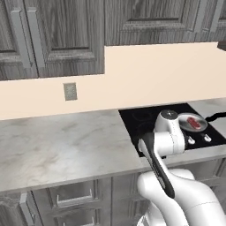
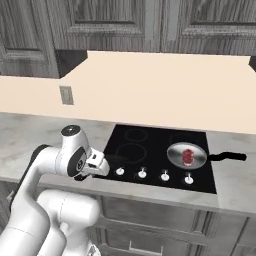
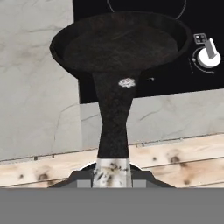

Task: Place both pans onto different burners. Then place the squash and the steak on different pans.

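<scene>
Beside the black pan (image 3: 119,46): knob (image 3: 208,55), counter (image 3: 35,87).

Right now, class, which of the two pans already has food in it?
The silver steel pan on the cooktop's right side: the steak lies in it. The matte black pan, held by its handle in the claw, is empty.
</scene>
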Controlling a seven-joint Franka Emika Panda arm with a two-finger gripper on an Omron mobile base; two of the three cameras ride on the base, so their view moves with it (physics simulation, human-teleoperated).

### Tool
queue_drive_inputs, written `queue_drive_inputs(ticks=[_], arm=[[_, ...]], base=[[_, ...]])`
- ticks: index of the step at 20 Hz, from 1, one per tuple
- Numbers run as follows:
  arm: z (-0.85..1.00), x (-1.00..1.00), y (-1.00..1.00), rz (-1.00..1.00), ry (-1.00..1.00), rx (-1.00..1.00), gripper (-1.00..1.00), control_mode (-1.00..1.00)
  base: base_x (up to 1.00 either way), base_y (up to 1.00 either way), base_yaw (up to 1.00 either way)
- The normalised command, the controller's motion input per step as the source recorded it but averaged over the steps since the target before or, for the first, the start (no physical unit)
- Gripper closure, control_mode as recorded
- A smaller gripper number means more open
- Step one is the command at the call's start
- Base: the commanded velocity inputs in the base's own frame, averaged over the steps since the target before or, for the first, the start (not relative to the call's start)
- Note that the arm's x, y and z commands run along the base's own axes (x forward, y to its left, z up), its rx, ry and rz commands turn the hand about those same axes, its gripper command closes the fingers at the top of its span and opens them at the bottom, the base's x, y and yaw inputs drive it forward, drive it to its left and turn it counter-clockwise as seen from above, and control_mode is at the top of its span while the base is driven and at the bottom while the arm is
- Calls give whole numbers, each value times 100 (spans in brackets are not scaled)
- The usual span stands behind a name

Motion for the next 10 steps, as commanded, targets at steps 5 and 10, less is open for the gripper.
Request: queue_drive_inputs(ticks=[5,10], arm=[[0,0,0,0,0,0,100,100],[0,0,0,0,0,0,100,100]], base=[[55,-27,1],[43,-34,2]])
